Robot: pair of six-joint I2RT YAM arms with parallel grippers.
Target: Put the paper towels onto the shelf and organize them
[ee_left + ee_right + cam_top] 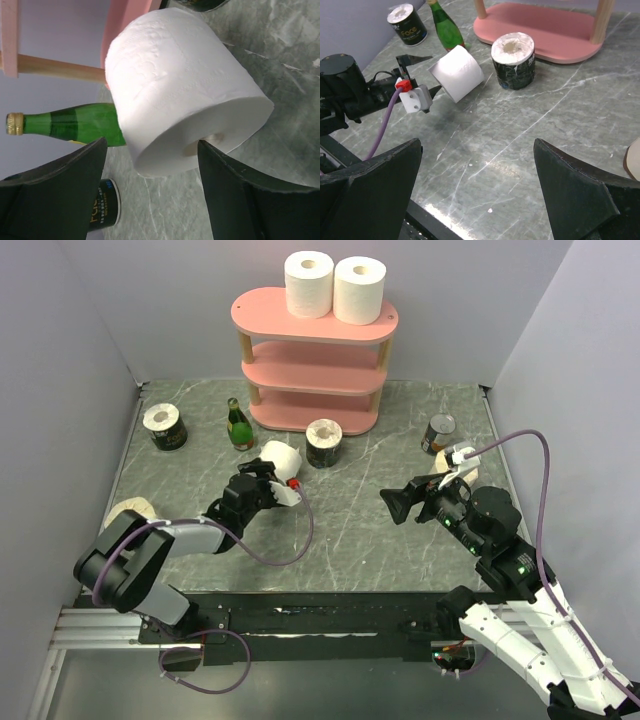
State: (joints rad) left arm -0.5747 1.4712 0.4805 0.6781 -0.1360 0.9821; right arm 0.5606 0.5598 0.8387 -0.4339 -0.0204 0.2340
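The pink shelf (pixel 315 322) stands at the back with two white paper towel rolls (pixel 309 283) (pixel 359 289) on its top board. A third white roll (pixel 281 458) lies on its side on the table, just ahead of my left gripper (pixel 267 471). In the left wrist view that roll (pixel 175 85) fills the middle of the frame. My left gripper (pixel 152 141) is open, and one fingertip (pixel 207 155) is at the roll's hollow core. Dark-banded rolls (pixel 323 443) stand at the left (pixel 165 426) and before the shelf. My right gripper (pixel 403 496) (pixel 477 142) is open and empty over bare table.
A green bottle (pixel 238 425) stands left of the shelf, close behind the white roll. A metal can (pixel 438 432) stands at the right. One cream roll (pixel 466 466) sits behind my right arm, another (pixel 130 510) at the left edge by my left arm.
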